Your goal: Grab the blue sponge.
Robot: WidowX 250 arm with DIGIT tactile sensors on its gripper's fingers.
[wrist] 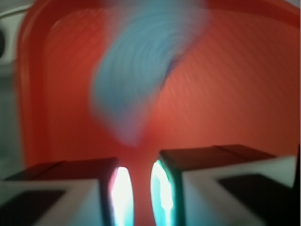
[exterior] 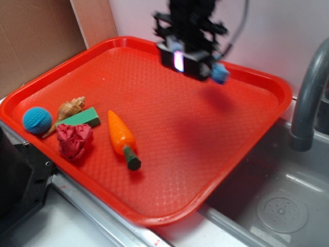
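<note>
The blue sponge (exterior: 221, 73) is a small light blue block. It is up in the air over the far side of the red tray (exterior: 154, 170), not touching it, right beside the claw (exterior: 187, 63). In the wrist view it is just a blue blur (wrist: 136, 75).

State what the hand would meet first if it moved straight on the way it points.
Probably the red tray: in the wrist view the blue sponge sits, blurred, off to one side of the hand's path, with the red tray behind it. The blur leaves the depth unclear.
</note>
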